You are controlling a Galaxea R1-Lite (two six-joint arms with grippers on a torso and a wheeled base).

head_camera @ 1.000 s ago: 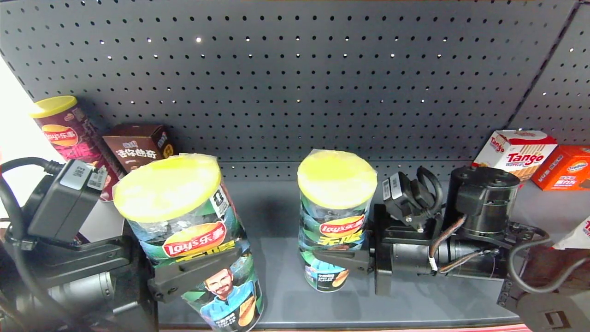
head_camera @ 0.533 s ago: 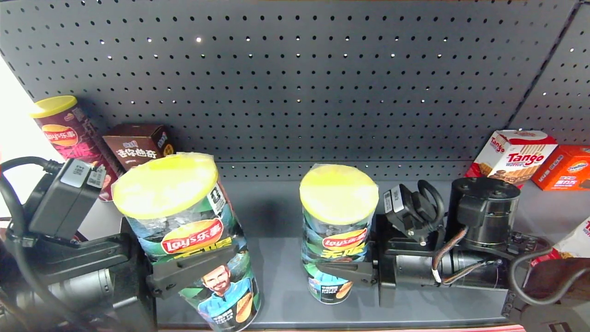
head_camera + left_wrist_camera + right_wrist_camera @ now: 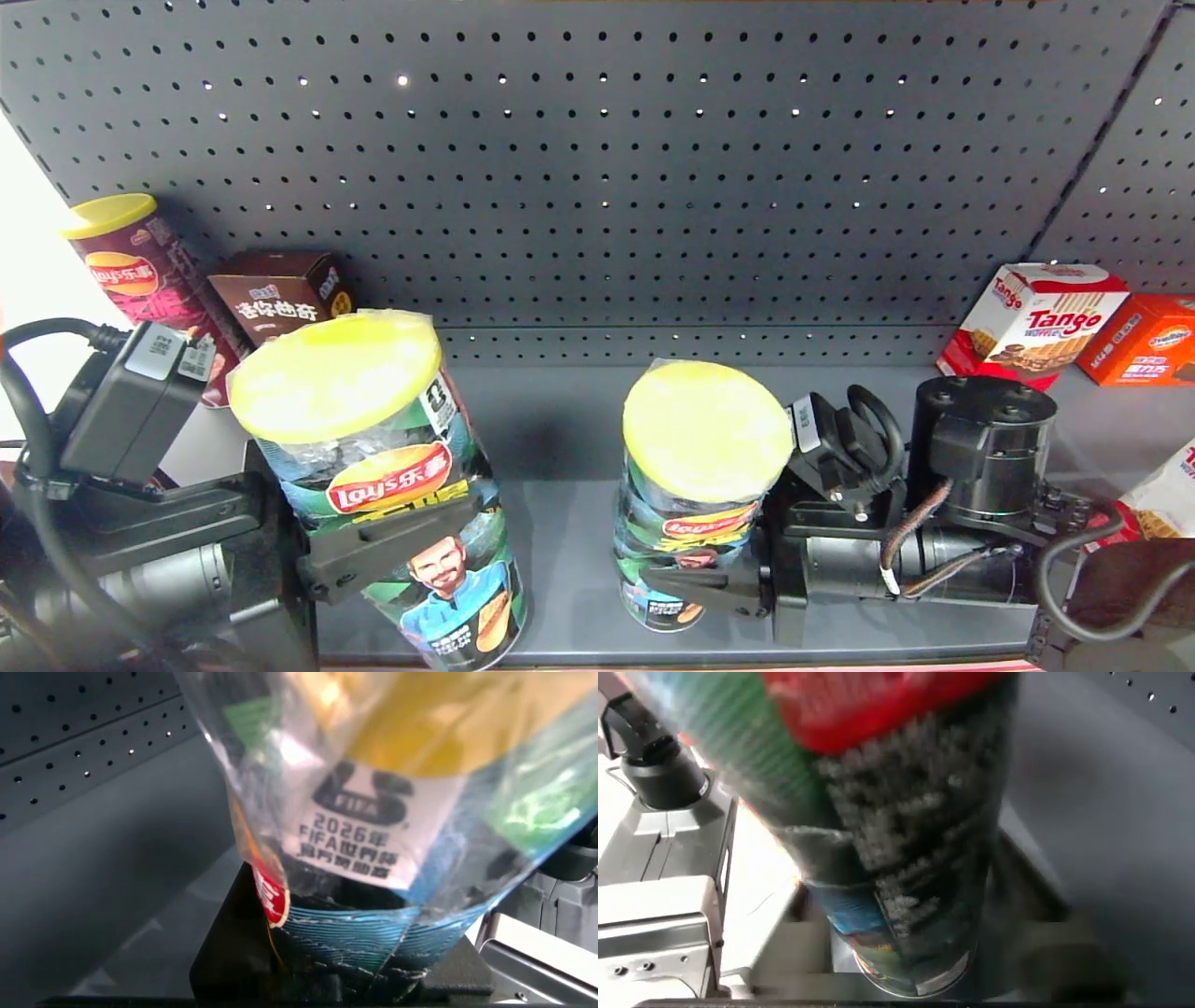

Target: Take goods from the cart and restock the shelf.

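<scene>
Chip can [image 3: 702, 485] aslant in opening right fingers [image 3: 709, 594]

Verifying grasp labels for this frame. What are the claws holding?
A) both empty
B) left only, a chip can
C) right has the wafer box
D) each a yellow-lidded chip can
B: the left claw is clamped on the left chip can and the right claw is letting go of the right chip can, each with a yellow lid.

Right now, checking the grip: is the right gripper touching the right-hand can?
Touching. In the head view the right gripper is letting go of the right can, finger across its side.
</scene>
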